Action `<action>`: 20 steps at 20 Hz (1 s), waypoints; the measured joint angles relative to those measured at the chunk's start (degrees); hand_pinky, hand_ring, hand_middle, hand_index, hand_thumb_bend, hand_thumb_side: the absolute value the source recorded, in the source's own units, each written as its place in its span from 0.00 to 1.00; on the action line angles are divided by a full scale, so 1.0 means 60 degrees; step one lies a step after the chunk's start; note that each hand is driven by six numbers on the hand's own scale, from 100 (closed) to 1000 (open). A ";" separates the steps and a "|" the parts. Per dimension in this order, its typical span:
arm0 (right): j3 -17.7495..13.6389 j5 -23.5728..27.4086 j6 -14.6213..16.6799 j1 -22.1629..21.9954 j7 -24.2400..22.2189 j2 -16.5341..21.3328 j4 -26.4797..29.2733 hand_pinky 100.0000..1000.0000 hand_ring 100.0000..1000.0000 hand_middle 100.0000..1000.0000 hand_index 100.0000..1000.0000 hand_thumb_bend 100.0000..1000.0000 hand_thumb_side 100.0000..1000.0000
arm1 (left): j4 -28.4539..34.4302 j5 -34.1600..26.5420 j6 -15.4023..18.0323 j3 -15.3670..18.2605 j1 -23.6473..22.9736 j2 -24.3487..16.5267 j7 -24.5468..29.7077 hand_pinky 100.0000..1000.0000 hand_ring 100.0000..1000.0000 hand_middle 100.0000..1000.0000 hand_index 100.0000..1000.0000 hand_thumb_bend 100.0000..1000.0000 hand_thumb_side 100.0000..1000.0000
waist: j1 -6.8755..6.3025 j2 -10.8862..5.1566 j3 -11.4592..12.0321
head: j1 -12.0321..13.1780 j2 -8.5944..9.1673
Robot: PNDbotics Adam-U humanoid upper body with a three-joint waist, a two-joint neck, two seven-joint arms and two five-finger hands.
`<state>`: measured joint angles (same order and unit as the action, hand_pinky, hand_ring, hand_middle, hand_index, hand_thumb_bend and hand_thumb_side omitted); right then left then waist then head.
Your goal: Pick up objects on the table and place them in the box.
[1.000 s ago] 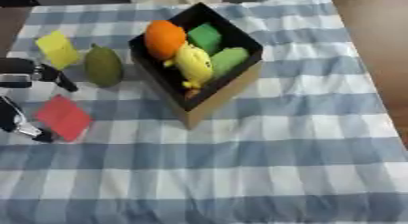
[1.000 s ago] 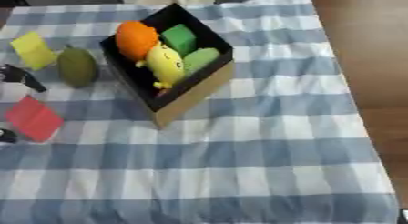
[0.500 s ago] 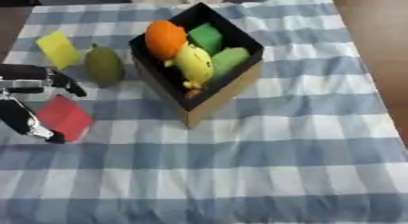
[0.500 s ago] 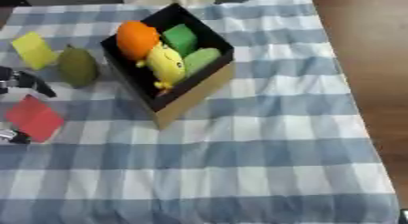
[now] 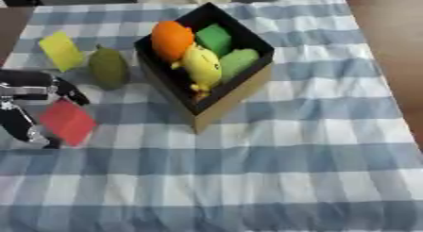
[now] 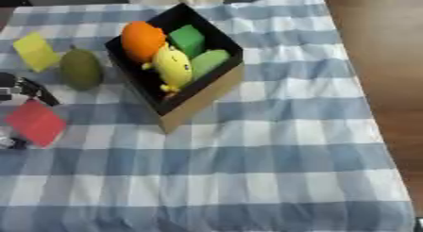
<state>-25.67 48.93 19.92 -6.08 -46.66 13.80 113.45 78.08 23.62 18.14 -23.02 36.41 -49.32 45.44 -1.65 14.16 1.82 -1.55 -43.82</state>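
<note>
- My left hand (image 5: 29, 101) sits at the left edge, thumb and fingers spread either side of the red block (image 5: 68, 121), nothing held yet; I can't tell whether any fingertip touches it.
- The block lies flat on the cloth (image 5: 273, 169), so I'd close across its edges rather than press down on its top, and watch that the cloth doesn't bunch up with it.
- Just beyond, the yellow block (image 5: 62, 50) and the green fruit (image 5: 108, 68) wait near each other; I'd lift straight up to clear them.
- The box (image 5: 227, 94) is to the right, already crowded with an orange, a yellow toy and green pieces; I'd aim for the bare near corner.
- My right hand is out of view.
</note>
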 measured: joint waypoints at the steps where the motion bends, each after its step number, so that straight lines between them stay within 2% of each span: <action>1: 0.0000 -0.0001 -0.0001 0.0000 -0.0001 0.0000 0.0000 1.00 1.00 0.28 0.99 0.00 0.42 | 0.0004 0.0032 0.0000 0.0000 0.0003 -0.0003 0.0000 0.90 0.87 0.78 0.90 0.50 0.05 | 0.0000 0.0000 0.0002 | 0.0002 0.0000; 3: 0.0001 -0.0003 -0.0006 0.0000 -0.0006 0.0000 0.0000 1.00 1.00 0.28 0.99 0.00 0.42 | 0.0004 0.0092 -0.0005 0.0003 0.0030 -0.0003 0.0005 0.88 0.86 0.75 0.88 0.42 0.00 | 0.0000 0.0000 0.0004 | 0.0007 0.0000; 5: 0.0001 -0.0012 -0.0019 0.0000 -0.0019 -0.0003 0.0000 1.00 1.00 0.28 0.99 0.00 0.42 | 0.0003 0.0128 -0.0029 0.0018 0.0073 -0.0003 0.0029 0.85 0.83 0.68 0.85 0.31 0.00 | 0.0000 0.0000 0.0004 | 0.0017 0.0000; 6: 0.0001 -0.0021 -0.0022 -0.0001 -0.0022 -0.0008 0.0000 1.00 1.00 0.28 0.99 0.00 0.42 | 0.0003 0.0129 -0.0041 0.0038 0.0076 -0.0003 0.0041 0.84 0.82 0.66 0.84 0.28 0.02 | 0.0000 0.0000 0.0004 | 0.0022 0.0000; 8: 0.0001 -0.0038 -0.0030 -0.0003 -0.0030 -0.0048 0.0000 1.00 1.00 0.28 0.99 0.00 0.42 | 0.0008 0.0075 -0.0074 0.0069 0.0082 -0.0003 0.0074 0.80 0.76 0.55 0.76 0.11 0.09 | 0.0000 0.0000 0.0004 | 0.0031 0.0000; 10: 0.0001 -0.0056 -0.0035 -0.0005 -0.0035 -0.0079 0.0000 1.00 1.00 0.28 0.99 0.00 0.42 | 0.0066 0.0006 -0.0105 0.0113 0.0090 -0.0003 0.0105 0.78 0.72 0.51 0.71 0.10 0.02 | 0.0000 0.0000 0.0009 | 0.0039 0.0000; 12: 0.0001 -0.0063 -0.0038 -0.0005 -0.0038 -0.0081 0.0000 1.00 1.00 0.28 0.99 0.00 0.42 | 0.0132 -0.0002 -0.0129 0.0127 0.0098 -0.0003 0.0130 0.77 0.70 0.48 0.68 0.10 0.00 | 0.0000 0.0000 0.0016 | 0.0045 0.0000; 16: 0.0001 -0.0064 -0.0042 -0.0006 -0.0042 -0.0083 0.0000 1.00 1.00 0.28 0.99 0.00 0.42 | 0.0220 0.0114 -0.0134 0.0157 0.0098 -0.0003 0.0134 0.70 0.62 0.41 0.59 0.08 0.00 | 0.0000 0.0000 0.0016 | 0.0048 0.0000; 20: -0.0002 -0.0064 -0.0043 -0.0014 -0.0043 -0.0085 0.0000 1.00 1.00 0.28 0.99 0.00 0.42 | 0.0414 0.0231 -0.0084 0.0265 0.0162 -0.0003 0.0085 0.69 0.60 0.41 0.59 0.09 0.00 | 0.0000 0.0000 0.0021 | 0.0044 0.0000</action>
<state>-25.68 48.54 19.66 -6.17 -46.92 13.29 113.45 80.57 25.01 17.63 -21.43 37.38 -49.34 45.95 -1.65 14.16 1.95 -1.28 -43.82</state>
